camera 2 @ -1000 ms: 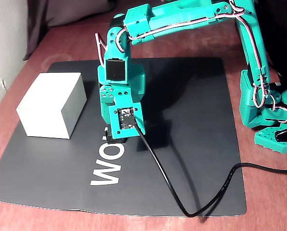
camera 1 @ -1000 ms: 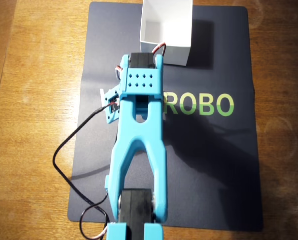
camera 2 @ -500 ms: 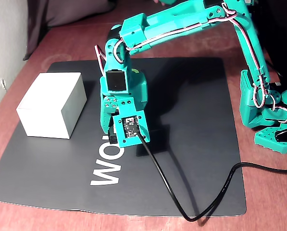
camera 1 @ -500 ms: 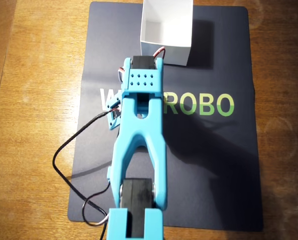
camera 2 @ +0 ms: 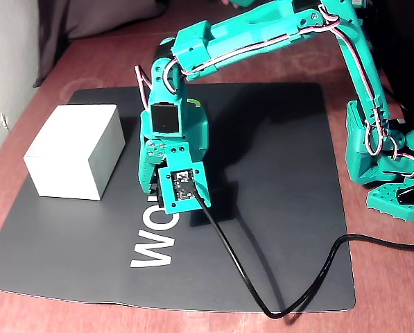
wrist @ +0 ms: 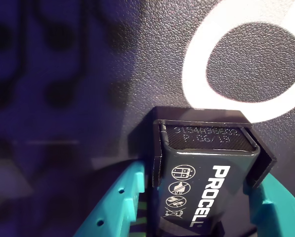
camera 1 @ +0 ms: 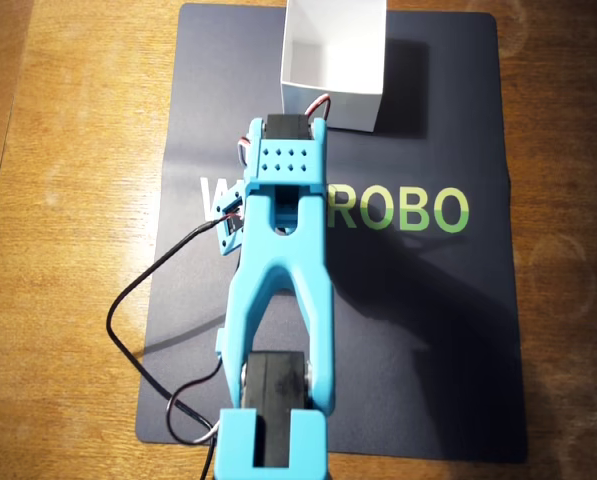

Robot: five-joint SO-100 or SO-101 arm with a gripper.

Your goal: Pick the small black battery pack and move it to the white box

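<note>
Counter point(camera 1: 68, 200): brown wood, carries everything; visible on all sides of the mat in the overhead view.
Mat point(camera 1: 438, 330): dark, rectangular, laid mid-counter; large "ROBO" lettering in white and green across it.
Arm point(camera 1: 278, 290): teal plastic, stretched over the mat from the counter's near edge in the overhead view toward the far edge; black cable point(camera 2: 262, 305) loops off the wrist camera across the mat.
White box point(camera 1: 333, 60): open top, sits on the mat at the counter's far edge in the overhead view; just beyond the arm's tip.
Hand point(wrist: 196, 217): teal fingers point(wrist: 120, 202) pinching the battery pack from both sides, down close to the mat.
Battery pack point(wrist: 196, 163): small, black, "PROCELL" printed on it; clamped between the fingers, beside the white letter on the mat; whether it touches the mat I cannot tell.
</note>
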